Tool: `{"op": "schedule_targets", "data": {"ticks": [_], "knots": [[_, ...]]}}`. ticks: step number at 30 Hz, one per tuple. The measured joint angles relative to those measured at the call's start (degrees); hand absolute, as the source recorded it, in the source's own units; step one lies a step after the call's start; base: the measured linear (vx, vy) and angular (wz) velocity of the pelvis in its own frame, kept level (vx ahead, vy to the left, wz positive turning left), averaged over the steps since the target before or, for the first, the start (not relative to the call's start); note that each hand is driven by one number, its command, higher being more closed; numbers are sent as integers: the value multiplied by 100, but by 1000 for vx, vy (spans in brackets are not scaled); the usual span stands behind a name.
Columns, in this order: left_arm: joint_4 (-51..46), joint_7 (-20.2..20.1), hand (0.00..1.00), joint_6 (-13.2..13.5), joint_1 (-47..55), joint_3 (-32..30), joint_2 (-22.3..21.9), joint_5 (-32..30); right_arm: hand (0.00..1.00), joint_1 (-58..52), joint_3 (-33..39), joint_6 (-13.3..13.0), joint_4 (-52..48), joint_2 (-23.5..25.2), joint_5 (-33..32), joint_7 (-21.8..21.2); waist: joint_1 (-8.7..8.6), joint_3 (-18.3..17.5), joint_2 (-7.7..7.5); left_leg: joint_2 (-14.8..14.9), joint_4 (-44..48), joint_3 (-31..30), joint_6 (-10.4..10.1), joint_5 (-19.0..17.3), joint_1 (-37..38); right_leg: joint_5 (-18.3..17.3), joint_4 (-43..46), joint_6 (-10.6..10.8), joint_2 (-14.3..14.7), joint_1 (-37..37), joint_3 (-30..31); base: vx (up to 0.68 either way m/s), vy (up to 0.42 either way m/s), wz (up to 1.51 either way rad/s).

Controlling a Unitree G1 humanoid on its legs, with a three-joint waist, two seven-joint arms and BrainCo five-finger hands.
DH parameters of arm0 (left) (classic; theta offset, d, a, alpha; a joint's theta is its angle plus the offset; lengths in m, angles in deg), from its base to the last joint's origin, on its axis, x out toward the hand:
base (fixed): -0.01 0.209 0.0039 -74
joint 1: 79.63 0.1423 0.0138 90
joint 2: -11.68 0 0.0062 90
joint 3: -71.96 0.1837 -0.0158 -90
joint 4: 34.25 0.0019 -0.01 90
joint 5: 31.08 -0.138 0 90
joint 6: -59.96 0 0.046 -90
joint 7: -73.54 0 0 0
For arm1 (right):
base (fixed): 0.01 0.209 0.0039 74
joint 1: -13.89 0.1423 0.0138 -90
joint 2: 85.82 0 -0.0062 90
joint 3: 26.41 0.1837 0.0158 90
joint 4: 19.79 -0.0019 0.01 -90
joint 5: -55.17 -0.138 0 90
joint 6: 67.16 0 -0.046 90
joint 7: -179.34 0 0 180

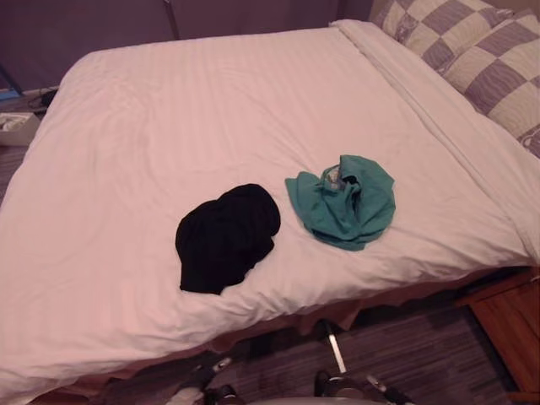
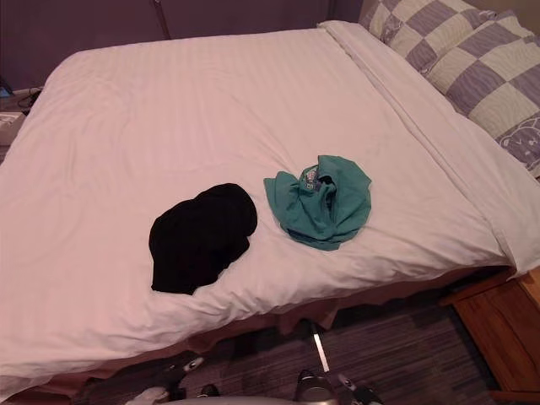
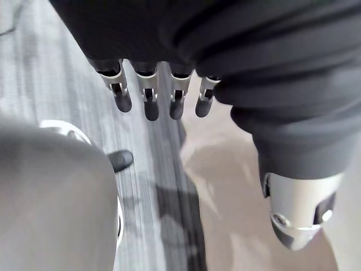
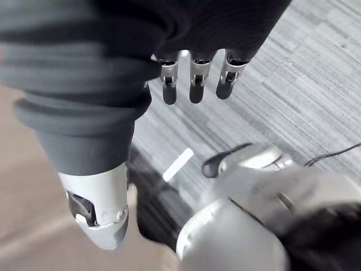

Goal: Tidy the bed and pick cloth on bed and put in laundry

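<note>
On the bed (image 1: 211,101), near its front edge, locate the black cloth (image 1: 226,236) and the teal cloth (image 1: 344,201), lying just apart. Note left hand (image 3: 151,101) and right hand (image 4: 196,84) low beside the bed, fingers straight, nothing held. Take the black cloth first: gather the whole bundle from above without pinching the bed's sheet.

The bed cover (image 1: 211,110) is recorded as white with faint woven stripes. A black cloth (image 1: 226,237) and a teal cloth (image 1: 344,202) are noted, both plain. The pillows (image 1: 472,42) are checked grey and cream, and the floor (image 1: 422,354) is streaked grey.
</note>
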Motion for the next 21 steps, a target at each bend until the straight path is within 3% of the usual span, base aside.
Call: {"op": "schedule_targets", "data": {"ticks": [3,5,8,11,14,17,21], "knots": [[-24,269,0,19,286,-1142,341,90,0,-86,1098,-144,-9,-227,-2,352,119,-131,-42,-20,-121,11,-6,40,39,27,-27,7,-7,2,-9,-65,25,0],[-39,409,0,93,455,-1963,772,82,0,-99,1618,-334,-229,-657,105,430,202,-226,-68,-40,-228,68,-20,57,39,39,-71,3,-17,10,-30,-87,21,0],[-166,479,0,461,503,-2694,1394,79,0,-42,1969,-789,-675,-1406,505,446,257,-364,-12,-57,-266,84,-18,10,-63,126,-273,5,-25,12,-54,-73,13,2],[-609,527,0,952,429,-2707,1957,94,0,217,1874,-1193,-1197,-1921,915,560,244,-517,19,-68,-265,79,-23,17,-165,195,-401,19,-48,14,-159,-24,7,16],[-1151,760,0,1347,148,-2445,2321,77,0,372,1309,-1304,-1797,-2143,1331,733,255,-560,22,-97,-266,-19,-25,21,-212,170,-414,0,-75,14,-195,25,9,16],[-2086,971,0,1595,-251,-1813,2676,-123,0,573,574,-1163,-2540,-2290,2166,959,255,-561,55,-151,-258,-89,1,73,-252,158,-339,10,-127,-55,-224,98,25,12],[-3758,795,0,1631,-885,-1096,2784,-617,0,937,56,-858,-3167,-2457,3108,929,238,-547,81,-262,-222,-151,74,150,-260,141,-231,74,-239,-88,-215,127,33,6]]}}
